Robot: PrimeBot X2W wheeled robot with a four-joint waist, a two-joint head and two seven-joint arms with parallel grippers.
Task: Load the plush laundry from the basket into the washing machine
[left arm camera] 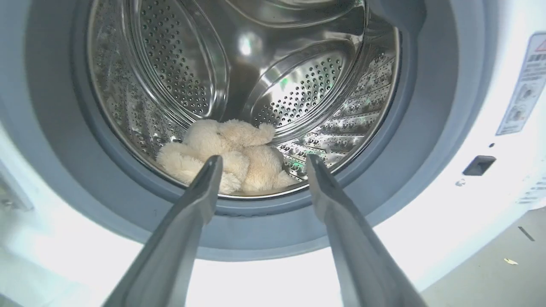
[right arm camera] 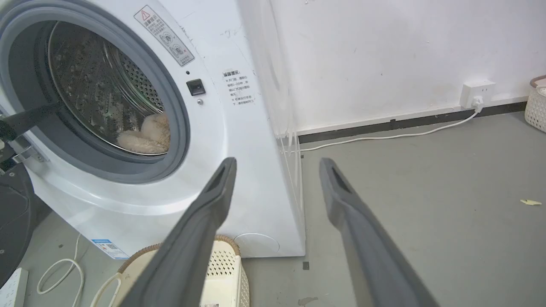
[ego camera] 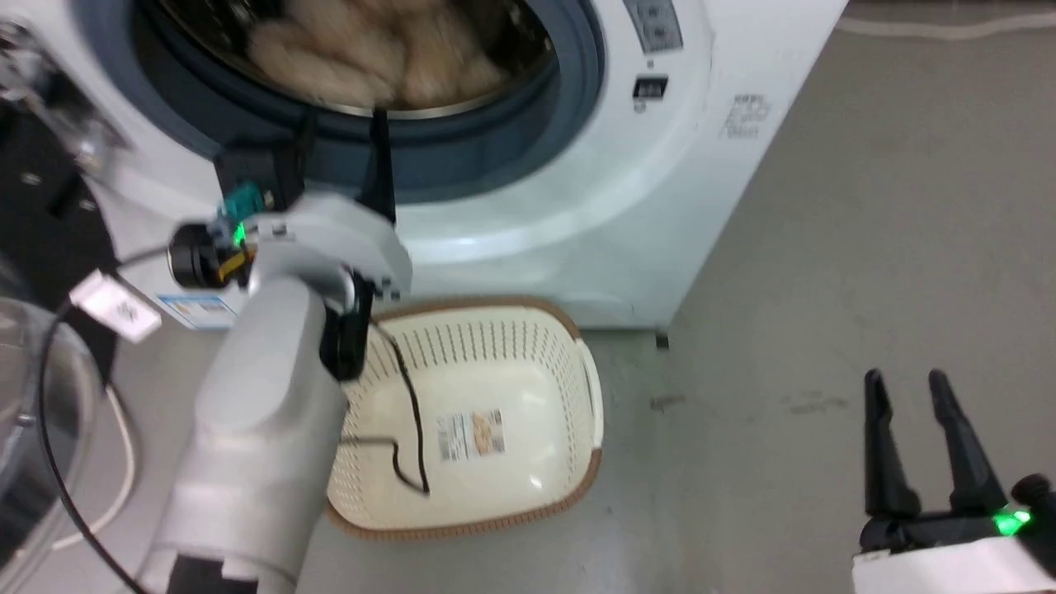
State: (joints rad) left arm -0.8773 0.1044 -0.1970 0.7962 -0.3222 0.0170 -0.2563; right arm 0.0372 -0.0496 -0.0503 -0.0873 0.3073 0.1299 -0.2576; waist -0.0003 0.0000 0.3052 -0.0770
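Low in the drum (left arm camera: pixel 298 85) of the washing machine (ego camera: pixel 660 206), near its front lip, sat the plush laundry (left arm camera: pixel 226 153), basket (ego camera: pixel 511 346) bare, left gripper (left arm camera: pixel 264 158) spread w/ nothing in it, right gripper (ego camera: pixel 907 379) parted & idle, so imo the move was backing straight out w/o snagging the gasket (left arm camera: pixel 431 140).

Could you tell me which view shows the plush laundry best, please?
The left wrist view: it looks straight into the drum, where the plush laundry lies nearly whole. The head view crops and blurs it; the right wrist view catches only an edge.
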